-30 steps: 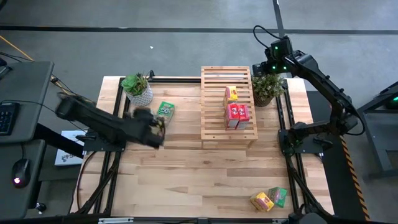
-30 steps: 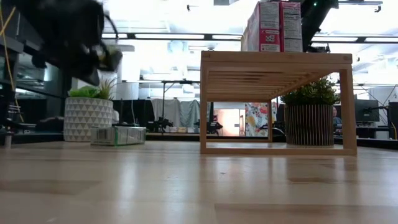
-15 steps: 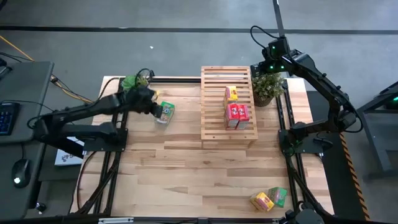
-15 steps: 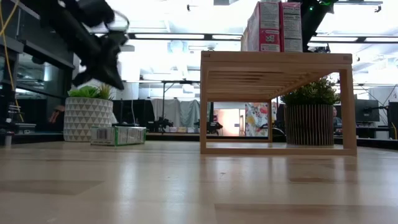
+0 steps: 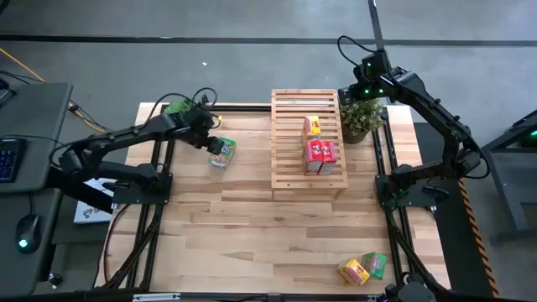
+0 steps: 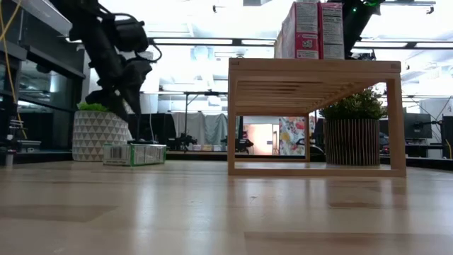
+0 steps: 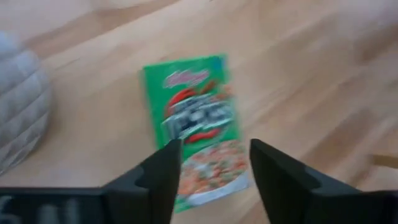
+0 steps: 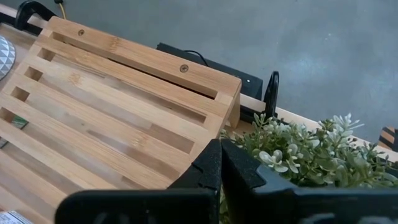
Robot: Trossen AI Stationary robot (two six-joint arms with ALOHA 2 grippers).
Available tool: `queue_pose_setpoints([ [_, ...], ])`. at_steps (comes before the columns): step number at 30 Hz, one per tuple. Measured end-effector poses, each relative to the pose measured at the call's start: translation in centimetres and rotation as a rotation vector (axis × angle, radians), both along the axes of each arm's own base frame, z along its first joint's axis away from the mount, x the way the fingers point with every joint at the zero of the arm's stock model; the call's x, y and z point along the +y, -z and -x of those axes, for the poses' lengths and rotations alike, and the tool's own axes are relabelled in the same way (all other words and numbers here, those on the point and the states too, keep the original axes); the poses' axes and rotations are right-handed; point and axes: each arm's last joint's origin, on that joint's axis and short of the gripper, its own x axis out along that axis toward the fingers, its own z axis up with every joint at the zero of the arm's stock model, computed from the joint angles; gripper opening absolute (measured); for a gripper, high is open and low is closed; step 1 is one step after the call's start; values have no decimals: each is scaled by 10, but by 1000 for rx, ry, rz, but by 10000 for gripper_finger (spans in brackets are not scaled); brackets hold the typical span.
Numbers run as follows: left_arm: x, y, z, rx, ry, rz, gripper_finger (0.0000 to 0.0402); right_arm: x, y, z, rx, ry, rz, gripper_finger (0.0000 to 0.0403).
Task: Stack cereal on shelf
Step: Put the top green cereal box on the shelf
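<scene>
A green cereal box point(image 5: 223, 153) lies flat on the table left of the shelf point(image 5: 289, 126), face up in the left wrist view point(image 7: 193, 118). My left gripper point(image 7: 214, 152) hangs open just above its near end, clear of it in the low view point(image 6: 126, 110). On the shelf top stand a yellow box point(image 5: 312, 126) and two red boxes point(image 5: 320, 156), upright in the low view point(image 6: 308, 28). My right gripper point(image 8: 221, 163) is shut, high over the shelf's far right corner point(image 5: 356, 91).
A potted plant in a white pot point(image 6: 99, 133) stands just behind the green box, under my left arm. A second plant point(image 5: 362, 117) stands right of the shelf. A yellow box point(image 5: 353, 271) and a green box point(image 5: 376, 263) lie at the near right corner.
My left gripper has swung toward the table's far edge and come down until it is just over the green box by the white pot. The box has not moved.
</scene>
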Motion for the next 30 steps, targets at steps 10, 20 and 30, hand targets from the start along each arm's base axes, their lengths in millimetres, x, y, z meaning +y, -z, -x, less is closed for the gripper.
queue_pose_setpoints([
  [10,0,30,-11,133,-129,36,232,0,0,0,10,-14,6,0],
  [20,6,57,-23,135,-225,83,214,0,0,0,13,-20,10,0],
  [30,5,51,-23,91,-241,82,15,0,0,0,22,-34,18,0],
])
